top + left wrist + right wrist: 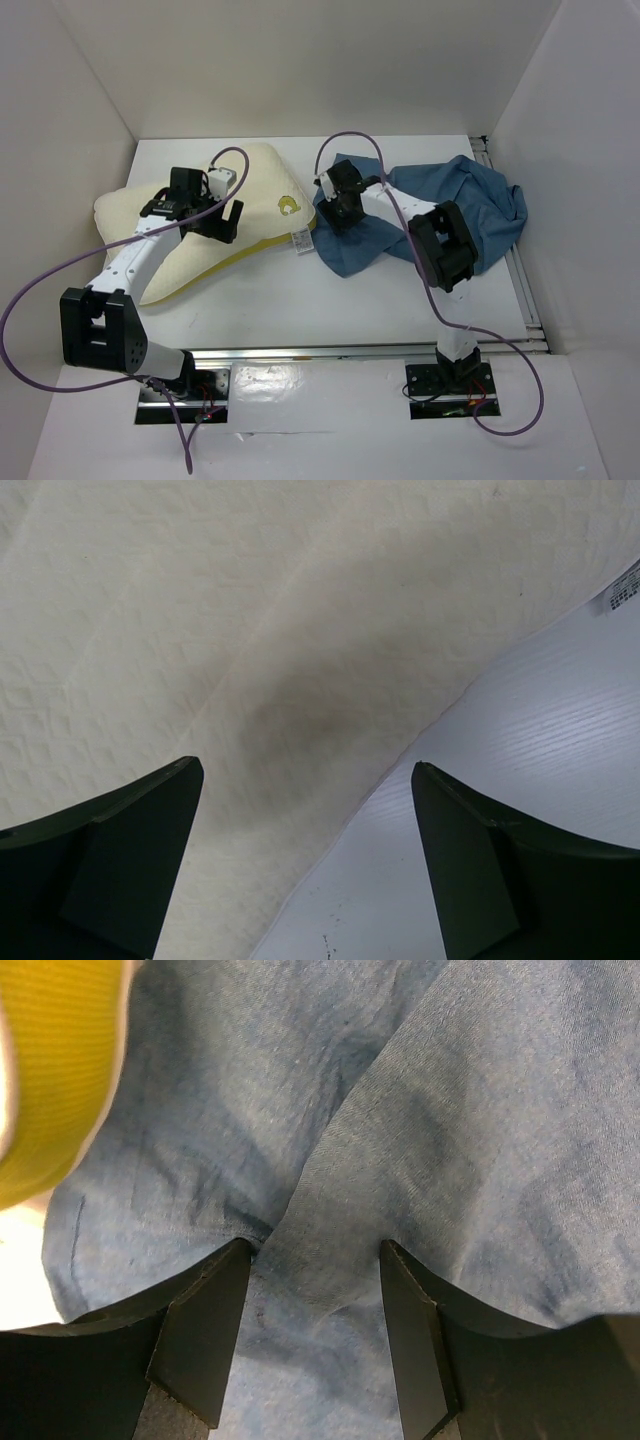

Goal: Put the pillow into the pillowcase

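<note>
Right gripper (315, 1250) sits half wide around a pillowcase (480, 1110) fold — held or not, can't tell. Pinch one layer only. Left gripper (305, 770) wide above pillow (200, 600).

Open table (350, 300) lies before pillow (262, 178) and pillowcase (480, 197).

White table (300, 290): matte top, fine linear grain visible close up. Plain white walls (330, 60) enclose it at back, left and right. One metal rail (330, 352) runs along near edge; second rail (522, 280) along right edge.
</note>
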`<state>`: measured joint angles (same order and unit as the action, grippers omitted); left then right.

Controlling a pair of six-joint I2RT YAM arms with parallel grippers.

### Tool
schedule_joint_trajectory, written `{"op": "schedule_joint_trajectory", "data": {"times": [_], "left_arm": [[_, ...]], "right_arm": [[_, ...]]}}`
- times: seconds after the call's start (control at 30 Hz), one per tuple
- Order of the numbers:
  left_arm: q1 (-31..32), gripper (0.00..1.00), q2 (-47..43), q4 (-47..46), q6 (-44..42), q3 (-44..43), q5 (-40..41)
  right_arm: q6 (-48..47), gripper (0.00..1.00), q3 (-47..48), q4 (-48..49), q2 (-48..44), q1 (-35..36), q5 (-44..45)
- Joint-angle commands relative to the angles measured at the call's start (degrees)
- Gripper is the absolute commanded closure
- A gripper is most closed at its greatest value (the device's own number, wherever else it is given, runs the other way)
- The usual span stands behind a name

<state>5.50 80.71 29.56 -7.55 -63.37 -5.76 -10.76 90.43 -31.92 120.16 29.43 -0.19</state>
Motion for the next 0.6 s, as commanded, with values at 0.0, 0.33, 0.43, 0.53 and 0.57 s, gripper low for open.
{"op": "schedule_joint_trajectory", "data": {"times": [0.0,0.33,0.43,0.53,0.57], "left_arm": [[0.0,0.0,-1.5,-0.9,-1.1,0.1,0.3],[0.0,0.0,-0.5,-1.4,-1.6,0.1,-0.3],[0.0,0.0,0.1,-1.4,-1.6,0.1,-0.8],[0.0,0.0,0.7,-2.0,-2.1,-0.4,-0.8],[0.0,0.0,0.7,-2.0,-2.1,-0.4,-0.8]], "right_arm": [[0.0,0.38,2.1,4.0,1.0,0.8,3.0],[-2.5,0.38,0.3,4.0,-1.1,-1.8,5.3],[-2.5,0.39,0.3,2.2,-3.3,-3.1,4.5],[-2.5,0.42,0.3,0.9,-4.8,-3.8,4.5],[-2.5,0.45,0.3,0.4,-6.2,-4.3,4.0]]}}
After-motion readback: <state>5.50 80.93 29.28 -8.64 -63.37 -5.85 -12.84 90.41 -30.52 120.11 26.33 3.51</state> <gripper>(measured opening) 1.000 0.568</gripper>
